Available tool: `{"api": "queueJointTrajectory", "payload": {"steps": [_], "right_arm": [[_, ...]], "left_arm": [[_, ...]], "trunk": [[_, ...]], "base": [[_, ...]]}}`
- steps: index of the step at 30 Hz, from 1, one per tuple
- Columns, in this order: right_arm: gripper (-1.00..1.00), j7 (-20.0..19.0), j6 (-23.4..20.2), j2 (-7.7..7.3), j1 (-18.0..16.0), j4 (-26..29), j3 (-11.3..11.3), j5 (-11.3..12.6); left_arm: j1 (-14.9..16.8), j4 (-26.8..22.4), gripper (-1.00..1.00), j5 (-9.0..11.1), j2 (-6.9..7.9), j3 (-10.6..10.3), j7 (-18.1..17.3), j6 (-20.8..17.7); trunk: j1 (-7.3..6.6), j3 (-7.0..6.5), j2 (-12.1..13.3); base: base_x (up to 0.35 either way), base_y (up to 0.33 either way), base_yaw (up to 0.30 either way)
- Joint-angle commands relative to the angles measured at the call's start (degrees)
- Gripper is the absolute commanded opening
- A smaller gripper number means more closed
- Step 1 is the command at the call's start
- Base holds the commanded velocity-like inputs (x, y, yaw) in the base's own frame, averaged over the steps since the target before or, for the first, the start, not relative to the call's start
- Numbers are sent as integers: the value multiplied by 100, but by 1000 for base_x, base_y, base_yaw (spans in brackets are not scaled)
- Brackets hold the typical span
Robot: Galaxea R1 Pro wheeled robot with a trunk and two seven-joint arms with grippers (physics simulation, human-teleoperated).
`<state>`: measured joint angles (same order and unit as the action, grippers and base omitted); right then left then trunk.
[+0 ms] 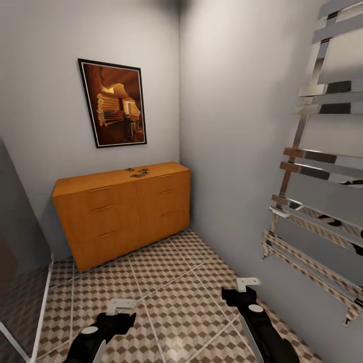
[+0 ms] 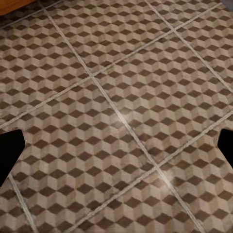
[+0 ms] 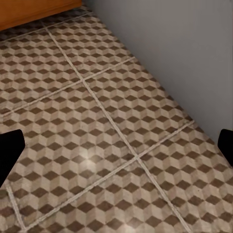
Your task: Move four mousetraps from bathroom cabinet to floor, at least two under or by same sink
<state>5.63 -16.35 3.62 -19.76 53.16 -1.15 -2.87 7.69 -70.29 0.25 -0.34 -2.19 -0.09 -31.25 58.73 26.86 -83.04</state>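
Observation:
The orange-brown cabinet (image 1: 126, 212) stands in the far corner against the back wall, drawers facing me. On its flat top lie the mousetraps (image 1: 139, 173), small dark shapes grouped near the middle; I cannot count them. The cube-patterned bathroom floor (image 1: 171, 292) stretches from the cabinet to me. My left gripper (image 1: 121, 306) and right gripper (image 1: 248, 283) hang low over the tiles, well short of the cabinet. In each wrist view the black fingertips (image 2: 9, 150) (image 3: 9, 148) stand wide apart with bare floor between them, so both are open and empty. The sink is out of view.
A chrome towel rail (image 1: 317, 166) juts from the grey right wall close to my right arm. A framed picture (image 1: 113, 103) hangs above the cabinet. A glass panel edge (image 1: 43, 307) runs along the left. The cabinet's lower edge (image 3: 34, 12) shows in the right wrist view.

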Motion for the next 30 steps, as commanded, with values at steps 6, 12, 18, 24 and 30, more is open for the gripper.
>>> {"api": "queueJointTrajectory", "payload": {"steps": [6, 12, 18, 24, 30], "right_arm": [[100, 26, -41, -2, -1, 11, -12, -29], [100, 26, -43, -2, -1, 10, -11, -29], [100, 26, -43, -2, -1, 11, -9, -29], [100, 26, -42, -2, -1, 10, -14, -29], [100, 26, -41, -3, -1, 10, -12, -29]], "left_arm": [[4, 8, 100, 2, -1, -1, 0, -31], [4, 29, 100, 2, -3, -1, 0, -31], [4, 48, 100, 1, -9, -1, 0, -31], [4, 76, 100, 1, -10, -1, 0, -31], [4, 83, 100, 1, -10, -1, 2, -31]], "trunk": [[0, 7, -3], [0, 7, -3], [0, 7, -3], [0, 7, -3], [0, 7, -3]], "base": [[45, -155, 259], [89, -155, 259], [131, -158, 259], [179, -170, 258], [201, -182, 258]]}}
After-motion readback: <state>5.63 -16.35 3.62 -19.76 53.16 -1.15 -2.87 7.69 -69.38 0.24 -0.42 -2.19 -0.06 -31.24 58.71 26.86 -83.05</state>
